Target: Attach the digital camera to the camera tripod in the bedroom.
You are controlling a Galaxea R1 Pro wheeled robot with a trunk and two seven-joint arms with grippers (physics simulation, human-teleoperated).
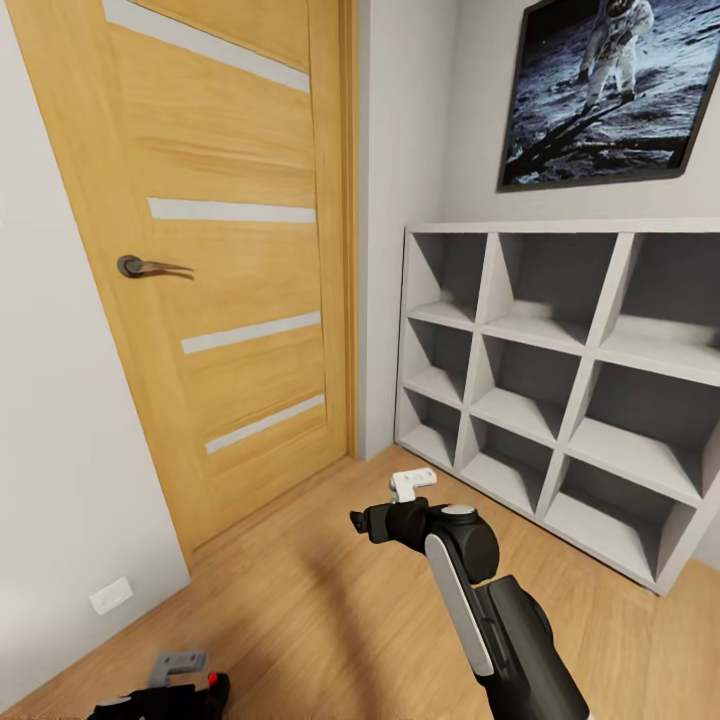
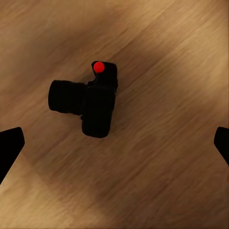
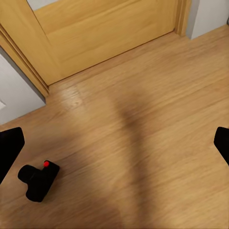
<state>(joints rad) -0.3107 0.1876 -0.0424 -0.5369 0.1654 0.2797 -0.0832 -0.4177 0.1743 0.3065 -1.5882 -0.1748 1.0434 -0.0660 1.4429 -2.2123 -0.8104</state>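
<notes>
Wooden floor (image 2: 181,57) carries the digital camera (image 2: 93,102), lying free between the left gripper's (image 2: 114,143) wide-spread, empty fingers (image 2: 8,145).

One digital camera (image 2: 90,102) lies on the wooden floor (image 1: 300,600), with one red button (image 2: 98,67) on top. One wooden door (image 1: 220,250) carries four pale horizontal strips and one handle (image 1: 150,266). One white shelf unit (image 1: 560,380) shows nine open compartments — three rows of three. One framed picture (image 1: 610,85) hangs on the wall. One wall socket (image 1: 110,595) sits low. Two robot grippers — the left gripper (image 1: 185,685), the right gripper (image 1: 400,505).
</notes>
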